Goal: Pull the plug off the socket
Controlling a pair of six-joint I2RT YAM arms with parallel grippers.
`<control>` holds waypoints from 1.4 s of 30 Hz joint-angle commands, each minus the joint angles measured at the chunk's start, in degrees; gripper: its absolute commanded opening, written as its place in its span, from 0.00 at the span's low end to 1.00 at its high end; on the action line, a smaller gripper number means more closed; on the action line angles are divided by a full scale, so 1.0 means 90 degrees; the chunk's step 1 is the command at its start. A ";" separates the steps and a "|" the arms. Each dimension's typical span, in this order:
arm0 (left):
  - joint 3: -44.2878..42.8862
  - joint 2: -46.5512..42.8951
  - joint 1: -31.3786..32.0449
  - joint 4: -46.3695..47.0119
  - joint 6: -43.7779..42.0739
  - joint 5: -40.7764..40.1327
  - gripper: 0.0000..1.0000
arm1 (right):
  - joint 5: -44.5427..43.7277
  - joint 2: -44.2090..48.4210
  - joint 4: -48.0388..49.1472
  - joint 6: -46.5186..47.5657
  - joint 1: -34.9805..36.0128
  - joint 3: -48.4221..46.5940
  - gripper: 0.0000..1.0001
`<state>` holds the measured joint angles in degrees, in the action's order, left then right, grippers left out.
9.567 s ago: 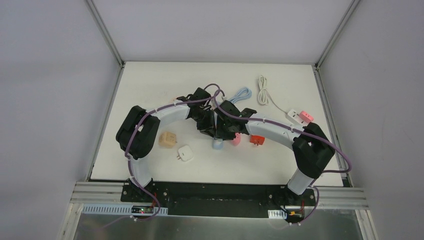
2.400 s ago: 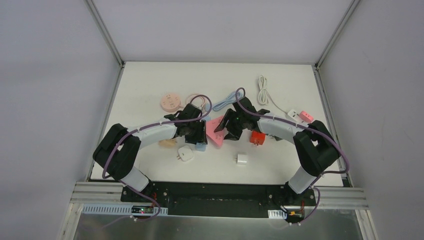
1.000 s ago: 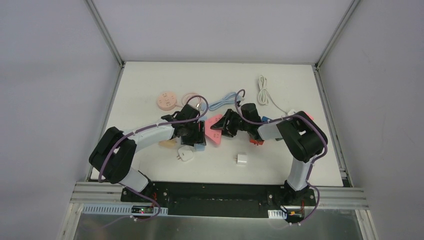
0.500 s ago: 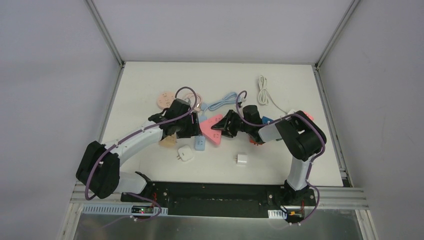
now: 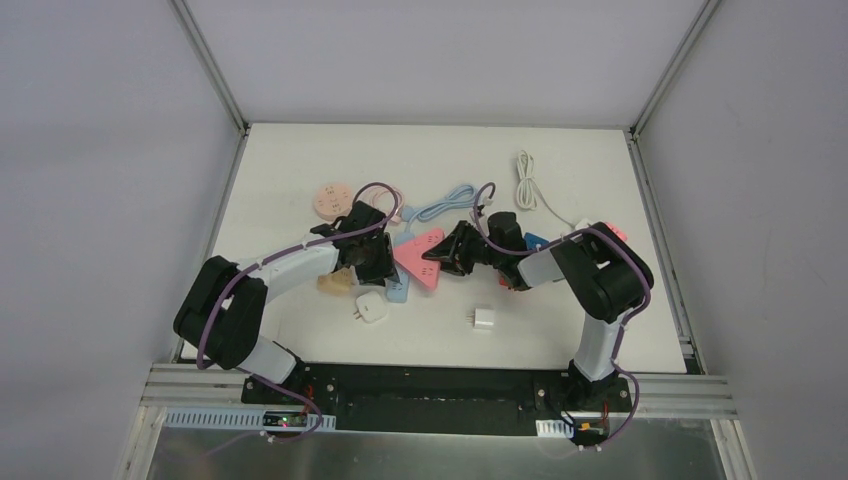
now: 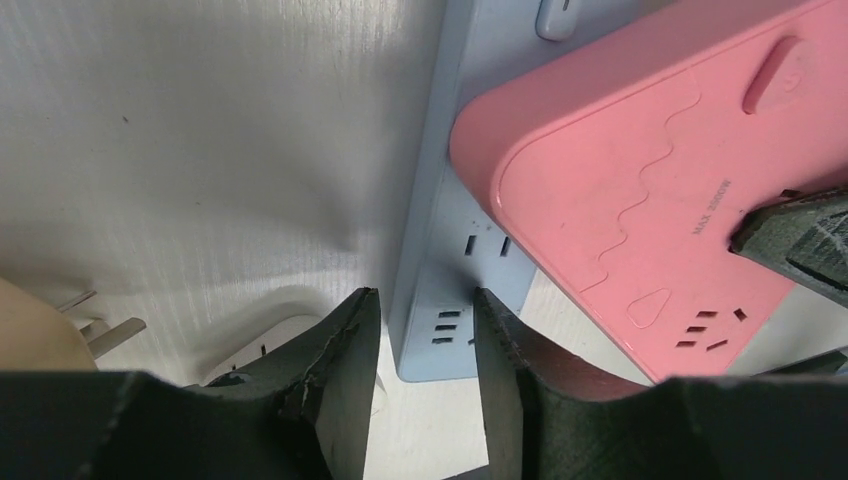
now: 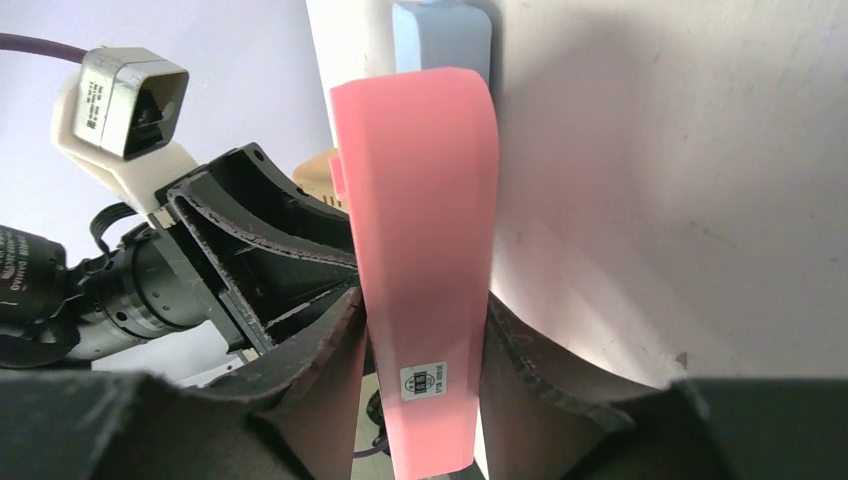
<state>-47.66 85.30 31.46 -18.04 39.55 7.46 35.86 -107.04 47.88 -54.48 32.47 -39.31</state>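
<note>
A pink triangular plug point(image 5: 420, 255) lies on top of the light-blue socket strip point(image 5: 398, 288) at the table's middle. My right gripper point(image 5: 455, 252) is shut on the plug's right corner. The right wrist view shows the plug's pink edge point(image 7: 425, 200) pinched between both fingers of that gripper point(image 7: 425, 320), with the strip point(image 7: 440, 40) beyond it. My left gripper point(image 6: 425, 315) is closing over the near end of the strip point(image 6: 470, 215). Its fingers are above the strip, just left of the pink plug point(image 6: 640, 200).
Two white chargers point(image 5: 371, 307) point(image 5: 484, 320) lie near the front, and a beige cube point(image 5: 335, 282) sits under the left forearm. A round pink socket point(image 5: 331, 200) and a blue cable point(image 5: 445, 203) lie behind. A white cable point(image 5: 527, 180) and a red plug point(image 5: 512, 280) are to the right.
My left gripper's jaws have opened and are now closing over the end of the blue strip and its elbow has swung back in. The right gripper has held on to the pink plug, which shifted slightly left.
</note>
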 commanded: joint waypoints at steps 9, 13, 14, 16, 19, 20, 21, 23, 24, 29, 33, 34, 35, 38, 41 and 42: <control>0.0160 0.0460 -0.0019 -0.0646 -0.0127 -0.0559 0.31 | 0.1043 -0.0115 0.2405 -0.1171 0.0090 0.0185 0.00; 0.0168 0.0623 -0.0019 -0.0651 -0.0171 -0.0570 0.29 | 0.0944 -0.0355 0.2569 -0.1191 0.0085 0.0233 0.00; 0.0168 0.0665 -0.0019 -0.0664 -0.0175 -0.0580 0.28 | 0.0858 -0.0436 0.2571 -0.1244 0.0089 0.0234 0.00; 0.0168 0.0705 -0.0019 -0.0688 -0.0185 -0.0603 0.28 | 0.0763 -0.0553 0.2576 -0.1347 0.0086 0.0222 0.09; 0.0168 0.0755 -0.0019 -0.0711 -0.0213 -0.0624 0.27 | 0.0701 -0.0684 0.2551 -0.1401 0.0085 0.0201 0.32; 0.0176 0.0764 -0.0019 -0.0719 -0.0219 -0.0624 0.27 | 0.0743 -0.0717 0.2564 -0.1386 0.0085 0.0164 0.39; 0.0178 0.0775 -0.0019 -0.0720 -0.0231 -0.0624 0.27 | 0.0815 -0.0757 0.2603 -0.1389 0.0084 0.0125 0.44; 0.0169 0.0794 -0.0019 -0.0746 -0.0262 -0.0638 0.26 | 0.0917 -0.0823 0.2695 -0.1424 0.0081 0.0056 0.49; 0.0169 0.0804 -0.0019 -0.0762 -0.0272 -0.0648 0.26 | 0.0947 -0.0842 0.2697 -0.1421 0.0080 0.0021 0.50; 0.0170 0.0825 -0.0019 -0.0769 -0.0259 -0.0688 0.26 | 0.0987 -0.0908 0.2825 -0.1457 0.0079 -0.0087 0.42; 0.0133 0.0856 -0.0019 -0.0809 -0.0263 -0.0744 0.25 | 0.1012 -0.0959 0.3025 -0.1539 0.0081 -0.0108 0.08; 0.0121 0.0863 -0.0019 -0.0837 -0.0271 -0.0766 0.25 | 0.1000 -0.0953 0.3059 -0.1557 0.0077 -0.0119 0.00; 0.0113 0.0875 -0.0019 -0.0859 -0.0273 -0.0786 0.25 | 0.0993 -0.0943 0.3084 -0.1574 0.0074 -0.0115 0.00; 0.0095 0.0884 -0.0019 -0.0918 -0.0273 -0.0790 0.24 | 0.1037 -0.0874 0.3335 -0.1803 0.0079 -0.0111 0.00; 0.0086 0.0902 -0.0019 -0.1009 -0.0290 -0.1013 0.22 | 0.1197 -0.0986 0.4881 -0.2966 0.0051 -0.0192 0.00; 0.0095 0.0903 -0.0019 -0.1012 -0.0310 -0.1039 0.22 | 0.1209 -0.1033 0.5123 -0.3225 0.0048 -0.0249 0.00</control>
<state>-50.26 88.36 31.00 -21.26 39.46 6.90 41.54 -115.00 69.41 -68.60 31.97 -38.09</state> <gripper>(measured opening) 0.250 0.369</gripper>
